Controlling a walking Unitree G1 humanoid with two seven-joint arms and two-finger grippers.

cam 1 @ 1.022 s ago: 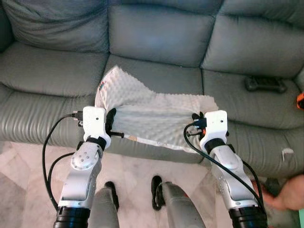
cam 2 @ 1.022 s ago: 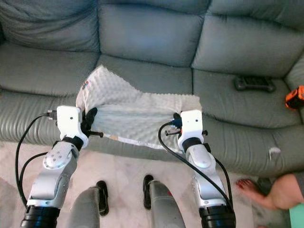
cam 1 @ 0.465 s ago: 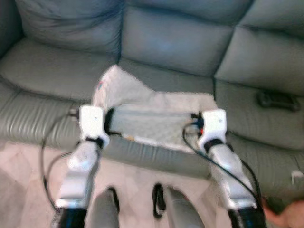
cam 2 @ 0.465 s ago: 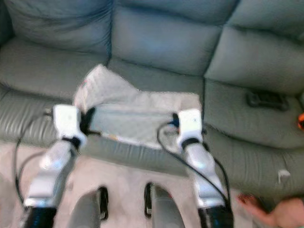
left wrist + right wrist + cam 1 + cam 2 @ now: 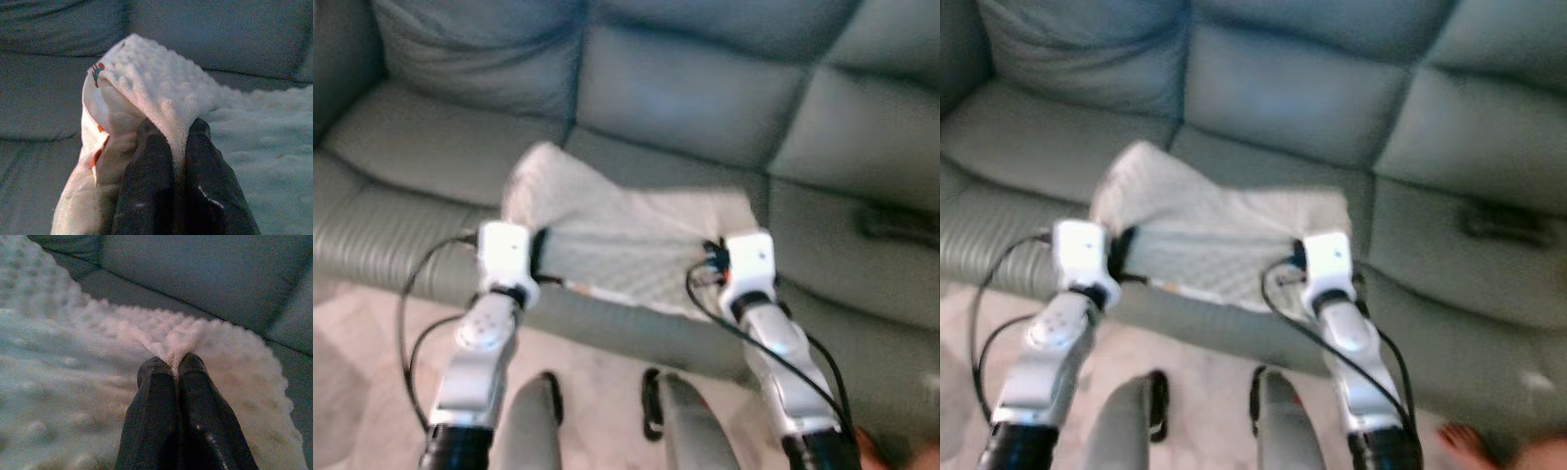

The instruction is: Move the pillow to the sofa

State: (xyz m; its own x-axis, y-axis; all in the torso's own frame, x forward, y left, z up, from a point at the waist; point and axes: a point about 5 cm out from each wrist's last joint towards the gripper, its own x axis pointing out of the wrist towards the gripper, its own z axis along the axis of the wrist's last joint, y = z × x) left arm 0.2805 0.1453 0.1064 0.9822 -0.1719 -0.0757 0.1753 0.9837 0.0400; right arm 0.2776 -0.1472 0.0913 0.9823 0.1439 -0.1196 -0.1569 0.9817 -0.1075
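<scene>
Head views: I see the pillow (image 5: 626, 230) on the sofa (image 5: 705, 98) seat, spanning both grippers. Left wrist: left gripper (image 5: 175, 134) jaws pinch the pillow's edge. Right wrist: right gripper (image 5: 172, 367) jaws pinch a pillow fold.

No legible text, labels or numbers (frames blurred).

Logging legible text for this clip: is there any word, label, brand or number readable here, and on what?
None can be read.
Pillow: a small red and blue tag at its edge, held by the left gripper; too small and blurred to read.
Right gripper: pinches the pillow's other edge; no print there.
Sofa: no markings; the dark thing on its seat is blurred.
</scene>
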